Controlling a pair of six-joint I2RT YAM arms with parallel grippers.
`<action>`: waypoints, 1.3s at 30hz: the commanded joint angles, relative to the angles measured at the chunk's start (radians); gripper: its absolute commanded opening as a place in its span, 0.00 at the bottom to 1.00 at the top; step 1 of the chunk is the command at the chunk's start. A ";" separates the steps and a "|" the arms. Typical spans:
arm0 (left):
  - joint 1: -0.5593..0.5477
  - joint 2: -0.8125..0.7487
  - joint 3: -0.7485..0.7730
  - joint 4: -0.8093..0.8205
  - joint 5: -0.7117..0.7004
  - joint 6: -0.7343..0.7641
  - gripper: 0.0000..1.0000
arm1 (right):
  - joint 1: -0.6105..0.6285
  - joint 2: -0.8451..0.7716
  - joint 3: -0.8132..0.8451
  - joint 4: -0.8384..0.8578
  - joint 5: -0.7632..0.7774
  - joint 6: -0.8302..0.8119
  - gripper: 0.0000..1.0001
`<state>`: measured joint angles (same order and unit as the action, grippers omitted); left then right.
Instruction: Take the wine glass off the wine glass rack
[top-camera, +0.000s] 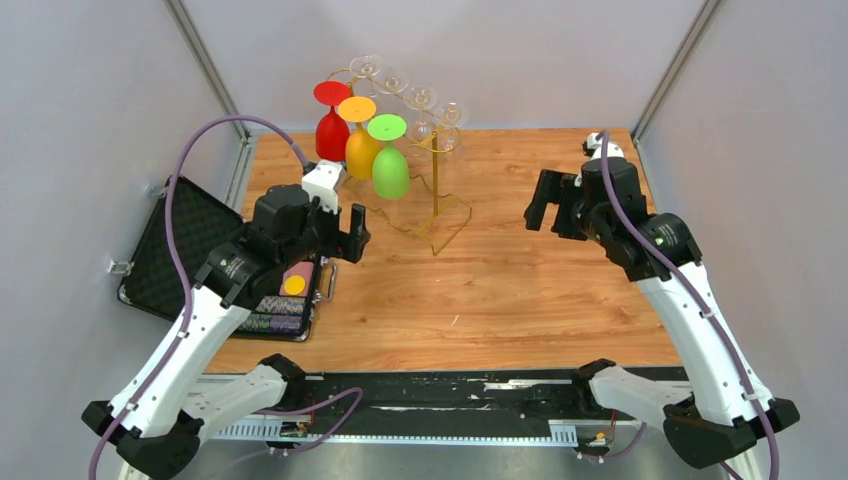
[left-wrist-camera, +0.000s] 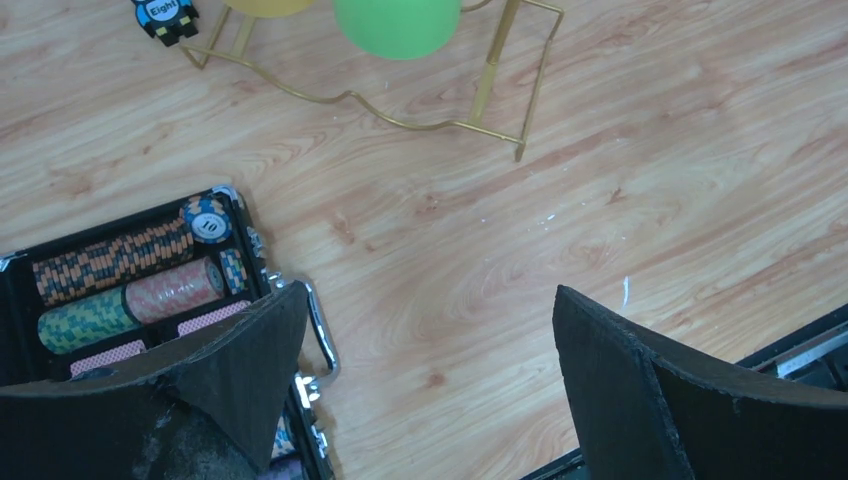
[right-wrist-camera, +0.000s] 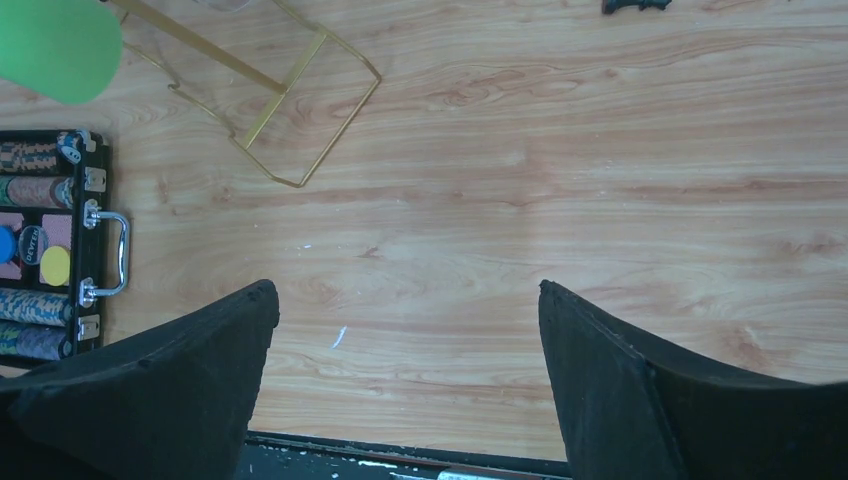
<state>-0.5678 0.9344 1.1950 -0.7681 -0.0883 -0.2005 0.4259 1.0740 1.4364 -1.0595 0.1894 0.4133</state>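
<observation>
**Both grippers wide, glasses hanging on the rack**

The tall gold wire wine glass rack (top-camera: 436, 200) stands toward 12 o'clock on the wooden table (top-camera: 560, 300). A red wine glass (top-camera: 332, 132), an orange wine glass (top-camera: 360, 148) and a green wine glass (top-camera: 390, 170) hang upside down at its 10 o'clock, and clear wine glasses (top-camera: 420, 97) hang at 12. The left gripper (left-wrist-camera: 425, 300) hovers at the rack's 8 o'clock, the right gripper (right-wrist-camera: 405, 290) at 3. Both are spread wide and empty.

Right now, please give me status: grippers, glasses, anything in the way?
Left gripper open, empty, near rack; right gripper open, empty, farther off. Glasses hang on rack, none taken; green glass nearest. Open chip case under left arm, not blocking.
</observation>
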 joint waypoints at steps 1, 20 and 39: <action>-0.002 -0.014 0.036 -0.030 -0.027 -0.014 1.00 | -0.001 0.025 0.071 -0.013 -0.015 -0.001 1.00; -0.003 0.016 0.144 -0.100 -0.098 -0.096 1.00 | -0.001 0.214 0.304 0.002 0.007 -0.082 1.00; 0.025 0.118 0.282 0.090 0.064 -0.493 0.99 | -0.001 0.287 0.355 0.092 -0.109 -0.014 0.99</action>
<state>-0.5632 1.0359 1.4410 -0.7956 -0.0975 -0.5583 0.4259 1.3895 1.7832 -1.0241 0.1001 0.3847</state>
